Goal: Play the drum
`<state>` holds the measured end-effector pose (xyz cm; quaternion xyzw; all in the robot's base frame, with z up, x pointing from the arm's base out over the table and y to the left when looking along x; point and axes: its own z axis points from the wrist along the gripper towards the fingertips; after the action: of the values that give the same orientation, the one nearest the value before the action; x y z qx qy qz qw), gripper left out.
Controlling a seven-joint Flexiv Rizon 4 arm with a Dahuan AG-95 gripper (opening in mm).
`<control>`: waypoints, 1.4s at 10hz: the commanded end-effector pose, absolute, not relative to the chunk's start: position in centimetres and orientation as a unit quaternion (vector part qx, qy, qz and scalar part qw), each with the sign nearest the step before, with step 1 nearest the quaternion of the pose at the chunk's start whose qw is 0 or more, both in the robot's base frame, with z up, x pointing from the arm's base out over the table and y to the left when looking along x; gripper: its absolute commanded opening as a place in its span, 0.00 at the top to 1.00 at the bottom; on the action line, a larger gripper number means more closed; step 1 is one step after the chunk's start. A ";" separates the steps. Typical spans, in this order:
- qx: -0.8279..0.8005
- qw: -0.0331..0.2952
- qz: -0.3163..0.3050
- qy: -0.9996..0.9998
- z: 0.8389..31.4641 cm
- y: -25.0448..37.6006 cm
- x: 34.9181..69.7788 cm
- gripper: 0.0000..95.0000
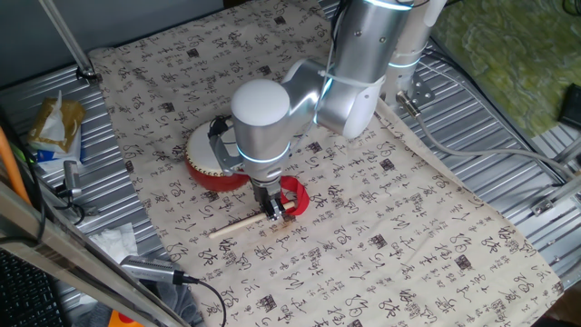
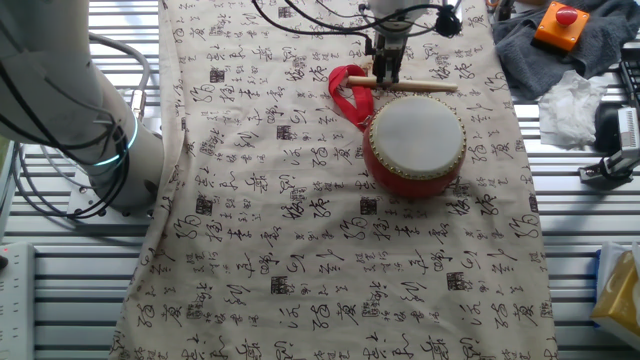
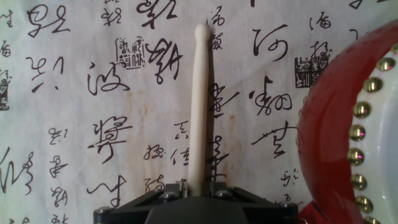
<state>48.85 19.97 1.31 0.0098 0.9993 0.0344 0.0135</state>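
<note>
The drum [image 2: 415,140], with a red barrel body, white skin and studded rim, stands on the calligraphy cloth. In one fixed view the arm half hides it [image 1: 201,163]. In the hand view its red side fills the right edge [image 3: 336,124]. Its red ribbon loop [image 2: 345,92] lies beside it. A thin pale wooden stick [image 3: 199,106] lies along the cloth next to the drum, also seen in both fixed views [image 1: 238,226] [image 2: 425,86]. My gripper [image 3: 198,186] is down at the cloth with a finger on each side of the stick's near end, shut on it [image 1: 272,213] [image 2: 385,75].
The cloth [image 2: 300,250] covers a ribbed metal table. A grey rag with an orange box [image 2: 560,25] and white tissue [image 2: 570,105] lie at one side. A packet [image 1: 54,127] and cables [image 1: 154,272] sit beyond the cloth's edge.
</note>
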 end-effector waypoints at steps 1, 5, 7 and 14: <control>0.001 0.017 0.032 0.999 1.3 19.9 48.8 1.00; -0.008 0.018 0.032 0.999 1.3 19.9 48.8 1.00; -0.015 0.022 0.032 0.999 2.0 20.1 48.8 1.00; -0.036 -0.013 0.039 0.999 6.4 19.0 46.8 1.00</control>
<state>46.74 18.83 6.62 -0.0361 0.9985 0.0388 -0.0134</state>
